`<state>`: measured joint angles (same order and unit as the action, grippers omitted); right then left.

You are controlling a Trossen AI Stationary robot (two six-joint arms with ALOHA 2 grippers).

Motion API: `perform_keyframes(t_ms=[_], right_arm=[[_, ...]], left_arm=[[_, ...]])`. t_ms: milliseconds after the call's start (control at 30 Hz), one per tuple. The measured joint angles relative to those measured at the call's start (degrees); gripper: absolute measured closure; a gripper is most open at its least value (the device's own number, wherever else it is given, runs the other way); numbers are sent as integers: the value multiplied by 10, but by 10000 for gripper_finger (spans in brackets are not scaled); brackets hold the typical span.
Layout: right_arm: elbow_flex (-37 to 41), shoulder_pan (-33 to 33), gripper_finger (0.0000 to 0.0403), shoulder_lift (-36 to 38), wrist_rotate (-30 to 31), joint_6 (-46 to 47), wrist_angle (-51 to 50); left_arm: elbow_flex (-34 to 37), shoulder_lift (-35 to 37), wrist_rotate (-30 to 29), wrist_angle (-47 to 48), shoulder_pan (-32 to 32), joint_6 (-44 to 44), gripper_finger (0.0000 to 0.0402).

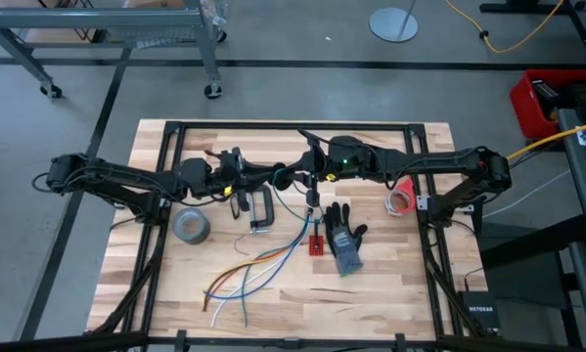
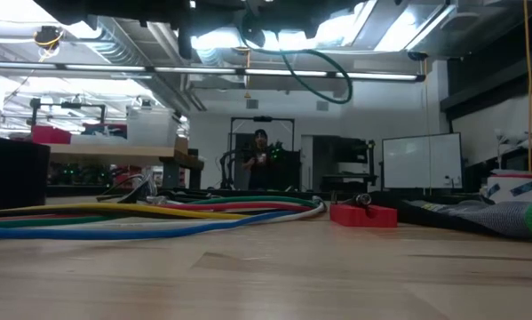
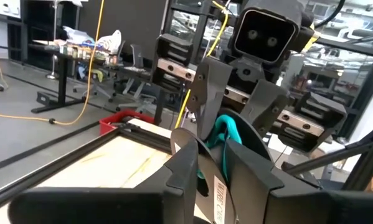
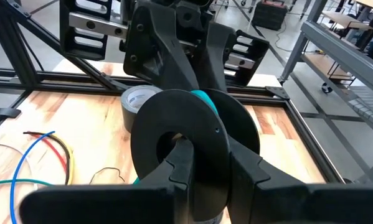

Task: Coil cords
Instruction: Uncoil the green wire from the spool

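A black spool of teal-green cord is held high over the table's middle (image 1: 312, 191). My right gripper (image 4: 212, 163) comes from the table's right and is shut on it. The teal-green cord (image 4: 203, 98) is wound between the spool's two discs and hangs down in a loop (image 2: 305, 76) toward the table (image 1: 305, 210). My left gripper (image 3: 210, 149) comes from the table's left and faces the right one tip to tip. It is open by a narrow gap, and a black disc of the spool lies in that gap. Whether it touches the fingers I cannot tell. My right gripper holds the spool by the lower part of its disc (image 4: 208, 177). One finger (image 4: 181, 163) reaches into the hole and the other (image 4: 251, 177) stands outside the disc. The fingers come nearly level from the table's right. The spool stands on edge, lifted clear of the table.
On the table lie a grey tape roll (image 1: 190, 226), a black clamp (image 1: 261, 210), a black glove (image 1: 343, 235), a small red board (image 1: 317, 244), loose orange, blue and white wires (image 1: 248, 274) and a red-and-white tape roll (image 1: 401, 198). A black frame (image 1: 293, 125) borders the table.
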<state>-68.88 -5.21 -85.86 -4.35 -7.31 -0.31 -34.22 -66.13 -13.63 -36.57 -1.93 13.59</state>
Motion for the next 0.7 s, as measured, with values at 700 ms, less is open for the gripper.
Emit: perform_keyframes(t_ms=[700], right_arm=[[1, 0, 346, 0, 22, -2, 4]], left_arm=[[-1, 0, -1, 13, 1, 17, 353]])
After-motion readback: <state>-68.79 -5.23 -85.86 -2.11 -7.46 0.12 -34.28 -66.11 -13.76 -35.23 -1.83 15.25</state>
